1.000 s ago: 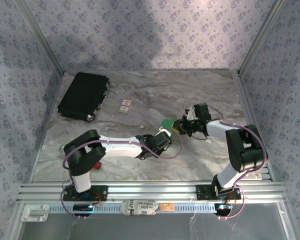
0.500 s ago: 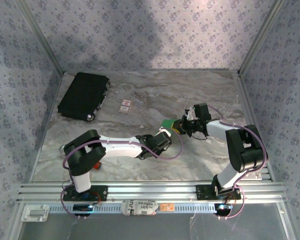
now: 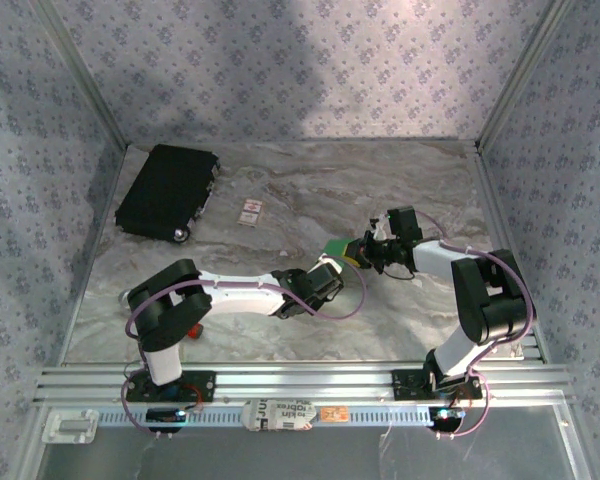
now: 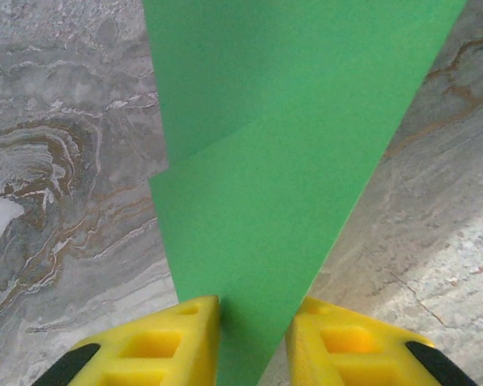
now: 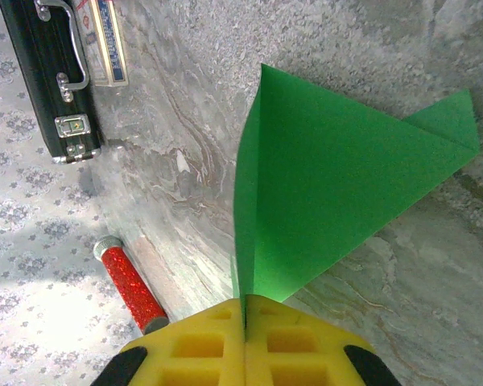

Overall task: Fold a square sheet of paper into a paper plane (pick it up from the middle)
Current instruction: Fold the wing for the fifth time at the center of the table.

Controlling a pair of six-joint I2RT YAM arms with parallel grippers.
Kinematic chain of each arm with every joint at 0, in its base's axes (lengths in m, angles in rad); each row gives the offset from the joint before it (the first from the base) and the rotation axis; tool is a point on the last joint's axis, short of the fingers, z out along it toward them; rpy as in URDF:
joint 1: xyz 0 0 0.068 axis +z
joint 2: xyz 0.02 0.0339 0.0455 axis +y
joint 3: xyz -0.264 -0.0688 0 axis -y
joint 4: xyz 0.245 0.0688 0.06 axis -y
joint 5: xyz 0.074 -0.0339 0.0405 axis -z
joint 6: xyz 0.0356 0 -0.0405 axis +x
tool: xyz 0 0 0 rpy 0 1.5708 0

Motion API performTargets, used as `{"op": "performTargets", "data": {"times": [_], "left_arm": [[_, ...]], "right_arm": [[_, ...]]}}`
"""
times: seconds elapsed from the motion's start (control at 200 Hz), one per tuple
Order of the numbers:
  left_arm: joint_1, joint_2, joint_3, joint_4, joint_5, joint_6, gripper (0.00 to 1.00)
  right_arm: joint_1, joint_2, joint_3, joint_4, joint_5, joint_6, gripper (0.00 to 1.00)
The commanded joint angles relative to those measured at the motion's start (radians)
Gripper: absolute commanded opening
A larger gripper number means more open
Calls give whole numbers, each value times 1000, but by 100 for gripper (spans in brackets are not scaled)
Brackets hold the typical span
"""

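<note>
At the far left of the table lies the black case [image 3: 167,190], and right of it the small white card with red marks [image 3: 250,210] - both well apart from the work. A red glittery bar-shaped tool [image 5: 133,285] lies on the marble near the left arm.

Right of centre, the left gripper [image 4: 253,305] reaches toward the green paper sheet [image 4: 274,161]. Its yellow fingers [image 4: 169,338] stand a little apart, with the sheet's lower point running down between them. A sliver of table shows beside the paper, so the jaws look loose around it rather than pinching.

The sheet is already partly folded - the left wrist view shows one layer lapped over another along a slanting edge, and the right wrist view shows a pointed, two-flap shape raised off the table.

Further right, the right gripper [image 5: 245,301] has its pads pressed together on the sheet's corner and holds it up.

The step in hand looks like an early fold being set, with the plane far from finished. Next, the left jaws probably need to close on the paper's point and press along the edge while the right holds firm. A skewed pinch could pull the layers out of line.
</note>
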Motion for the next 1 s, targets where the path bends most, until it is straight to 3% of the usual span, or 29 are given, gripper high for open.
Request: {"op": "performTargets", "data": {"times": [0.0, 0.3, 0.74, 0.834, 0.994], "left_arm": [[-6, 9, 0, 8, -29, 29, 28], [-6, 23, 3, 9, -27, 53, 23], [-6, 15, -4, 26, -12, 57, 7], [-4, 10, -11, 36, 18, 47, 0], [23, -19, -28, 67, 141, 17, 0]], "right_arm": [[0, -26, 2, -8, -17, 3, 7], [0, -23, 4, -11, -19, -1, 6], [-2, -27, 6, -21, -20, -13, 8], [-5, -40, 13, -49, -6, -31, 15], [-23, -96, 42, -183, 70, -117, 33]]}}
